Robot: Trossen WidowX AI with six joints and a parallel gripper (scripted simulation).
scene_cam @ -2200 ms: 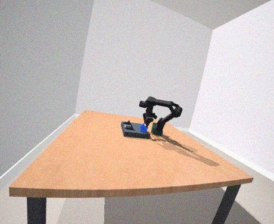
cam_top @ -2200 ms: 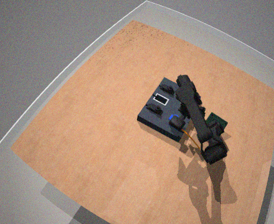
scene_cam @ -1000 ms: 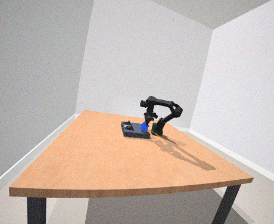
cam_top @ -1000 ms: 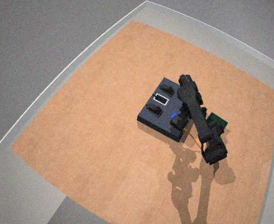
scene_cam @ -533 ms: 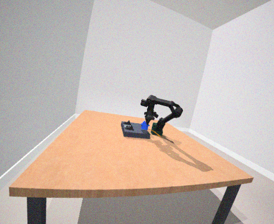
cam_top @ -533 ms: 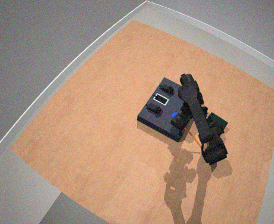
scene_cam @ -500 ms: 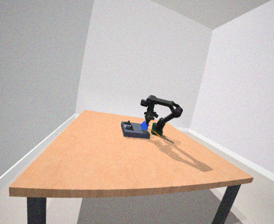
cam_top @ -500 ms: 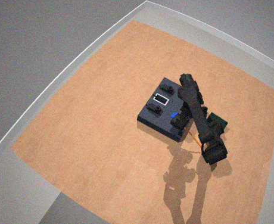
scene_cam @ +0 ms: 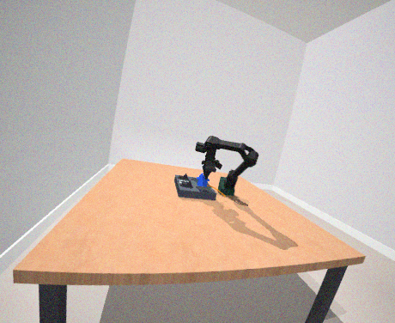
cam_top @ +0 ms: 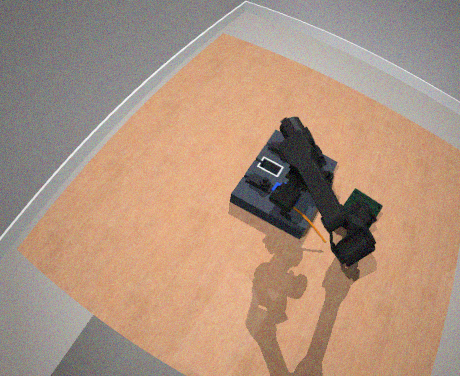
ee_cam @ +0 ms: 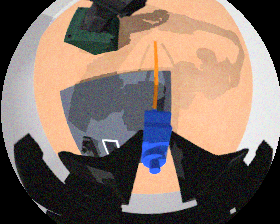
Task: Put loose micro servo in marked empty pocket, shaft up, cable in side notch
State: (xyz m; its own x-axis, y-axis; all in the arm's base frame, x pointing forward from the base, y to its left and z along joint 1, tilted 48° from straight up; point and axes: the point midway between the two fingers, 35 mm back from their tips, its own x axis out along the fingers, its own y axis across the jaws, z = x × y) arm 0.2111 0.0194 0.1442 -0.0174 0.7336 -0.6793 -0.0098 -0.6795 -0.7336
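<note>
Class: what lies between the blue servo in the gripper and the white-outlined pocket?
Top view: only dark deck between servo and pocket, with a small black part beside.

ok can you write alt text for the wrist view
Seen from the wrist, the two dark fingers grip a blue micro servo, its orange cable trailing away over the wooden table. The dark deck lies beyond to the left, its white-outlined pocket near the left finger.

In the top view the arm covers most of the blue micro servo (cam_top: 277,186) and the right part of the grey deck (cam_top: 251,199), while in the wrist view the gripper (ee_cam: 153,160) is cut off at the lower edge and the white-outlined pocket (ee_cam: 111,147) shows only partly.
</note>
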